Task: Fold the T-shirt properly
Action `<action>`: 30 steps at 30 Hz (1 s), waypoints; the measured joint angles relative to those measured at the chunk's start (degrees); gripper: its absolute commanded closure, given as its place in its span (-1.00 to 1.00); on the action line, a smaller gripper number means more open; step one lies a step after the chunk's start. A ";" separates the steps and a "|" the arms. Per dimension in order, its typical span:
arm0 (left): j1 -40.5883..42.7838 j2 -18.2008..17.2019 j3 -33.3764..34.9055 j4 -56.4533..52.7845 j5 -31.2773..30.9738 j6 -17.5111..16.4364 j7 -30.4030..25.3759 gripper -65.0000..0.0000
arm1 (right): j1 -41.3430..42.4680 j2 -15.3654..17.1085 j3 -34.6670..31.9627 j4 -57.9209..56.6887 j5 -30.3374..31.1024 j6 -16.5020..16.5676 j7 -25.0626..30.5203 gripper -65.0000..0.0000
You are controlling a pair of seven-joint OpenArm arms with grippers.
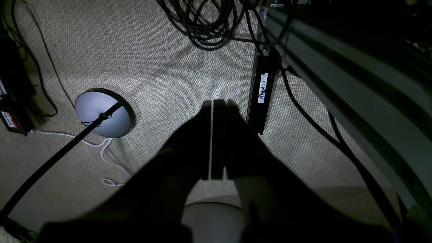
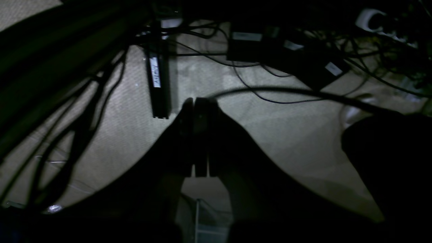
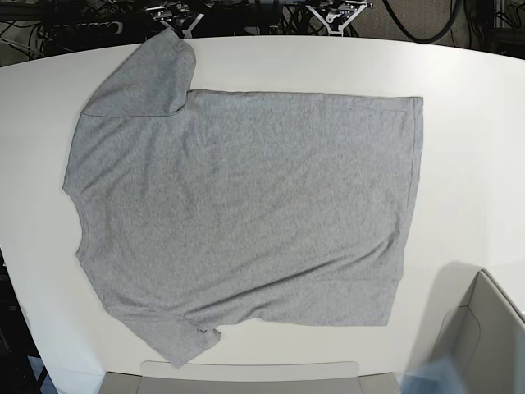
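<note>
Closest to your wrist cameras are the two grippers themselves, both dark silhouettes hanging over the carpeted floor beside the table, not over it. Your left gripper point(image 1: 212, 104) has its jaws pressed together with only a thin seam of light between them, and nothing is caught there. Your right gripper point(image 2: 197, 101) looks the same: jaws together, empty. Below them you see the carpet point(image 1: 162, 60), loose cables point(image 1: 206, 27), black power bricks and a round stand base point(image 1: 103, 113).

In the base view, neither arm appears over the work surface. The T-shirt point(image 3: 246, 209) lies spread flat on the white table point(image 3: 476, 123), plain grey side up, neck toward that view's left and hem toward its right. One sleeve points to the far edge and the other to the near edge. A few soft wrinkles run near the lower hem corner.

By the look of it, folding has not begun; the shirt is laid out and waiting. Your next move likely means bringing both arms up over the table, parting the jaws, and taking hold along one side so that edge can be carried across the body.
</note>
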 measured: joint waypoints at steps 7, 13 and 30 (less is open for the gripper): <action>2.05 -0.37 -0.09 0.00 0.00 0.02 -6.97 1.00 | -2.19 -0.11 0.00 0.35 0.00 0.02 0.61 1.00; 8.57 -1.73 -0.09 0.13 0.00 0.00 -24.65 1.00 | -5.95 0.33 0.02 0.55 0.02 0.26 14.84 1.00; 22.97 -3.04 -0.09 4.00 0.02 0.04 -74.66 1.00 | -23.89 2.84 0.07 1.29 0.15 0.24 64.89 0.99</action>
